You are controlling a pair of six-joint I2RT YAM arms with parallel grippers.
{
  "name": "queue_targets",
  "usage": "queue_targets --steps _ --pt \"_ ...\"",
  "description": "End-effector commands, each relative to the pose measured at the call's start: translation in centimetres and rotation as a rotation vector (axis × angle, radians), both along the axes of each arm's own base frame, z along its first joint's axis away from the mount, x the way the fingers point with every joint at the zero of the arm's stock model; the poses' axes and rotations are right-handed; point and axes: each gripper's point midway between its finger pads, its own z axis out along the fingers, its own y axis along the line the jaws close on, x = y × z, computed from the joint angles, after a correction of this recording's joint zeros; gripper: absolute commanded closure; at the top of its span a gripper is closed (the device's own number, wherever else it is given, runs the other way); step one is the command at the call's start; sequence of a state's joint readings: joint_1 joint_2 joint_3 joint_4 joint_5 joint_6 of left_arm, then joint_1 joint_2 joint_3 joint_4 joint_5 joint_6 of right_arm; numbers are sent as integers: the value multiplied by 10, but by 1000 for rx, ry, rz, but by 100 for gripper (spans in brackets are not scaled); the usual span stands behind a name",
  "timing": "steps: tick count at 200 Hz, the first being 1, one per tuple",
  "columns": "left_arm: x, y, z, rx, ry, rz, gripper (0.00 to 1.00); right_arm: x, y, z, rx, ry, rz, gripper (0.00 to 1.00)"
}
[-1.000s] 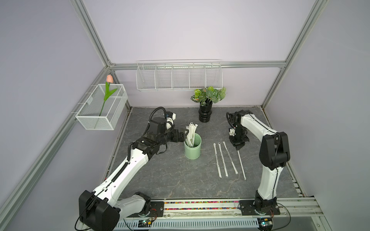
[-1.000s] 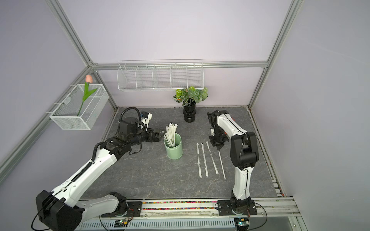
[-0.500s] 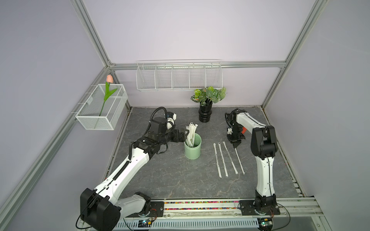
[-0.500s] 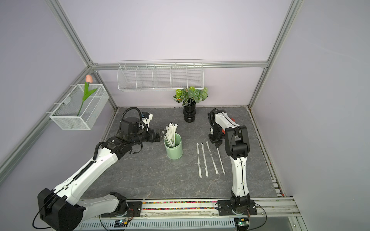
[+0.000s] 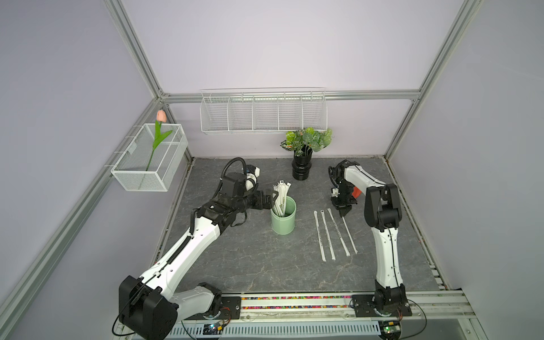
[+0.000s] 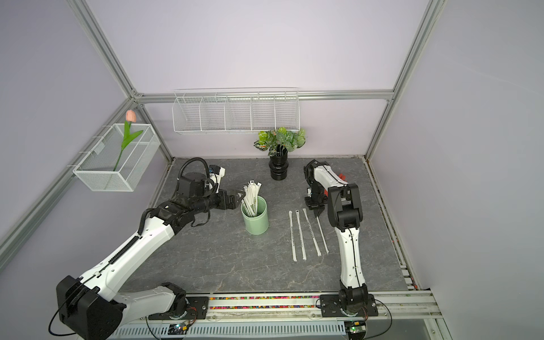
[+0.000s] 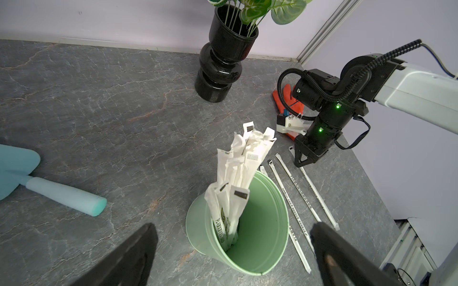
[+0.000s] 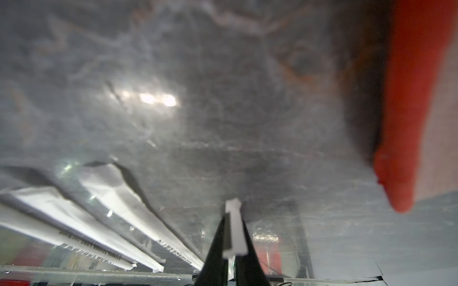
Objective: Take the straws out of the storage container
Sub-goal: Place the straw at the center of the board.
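Four straws [image 5: 328,235] lie on my table [image 5: 250,259]; right gripper [image 5: 343,212] clamps the outer straw [image 5: 349,235] by its end, left gripper [image 7: 234,226] spread wide at the cup [image 5: 283,225]; I can't read the wrapper print.

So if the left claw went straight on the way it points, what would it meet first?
Most likely the wrapped straws standing in the mint-green cup. The open left claw sits just beside them, above the rim, though depth is unclear.

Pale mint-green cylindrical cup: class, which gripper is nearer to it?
Left. The left gripper, open, is beside the cup; the right gripper, shut on a white paper-wrapped straw, is well apart.
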State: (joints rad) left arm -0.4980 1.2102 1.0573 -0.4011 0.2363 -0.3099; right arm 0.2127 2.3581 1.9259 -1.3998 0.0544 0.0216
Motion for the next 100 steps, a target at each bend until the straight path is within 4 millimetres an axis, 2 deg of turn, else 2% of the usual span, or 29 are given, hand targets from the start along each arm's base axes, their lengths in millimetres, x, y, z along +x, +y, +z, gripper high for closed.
queue_targets --steps 1,52,100 --pt "1 -4 4 -6 -9 -13 0 -5 2 -7 14 32 -4 89" --pt "1 -5 4 -6 -7 -14 0 -8 2 -7 16 27 -11 86" --pt "2 -5 3 -6 -5 -15 0 -7 2 0 20 8 -15 82"
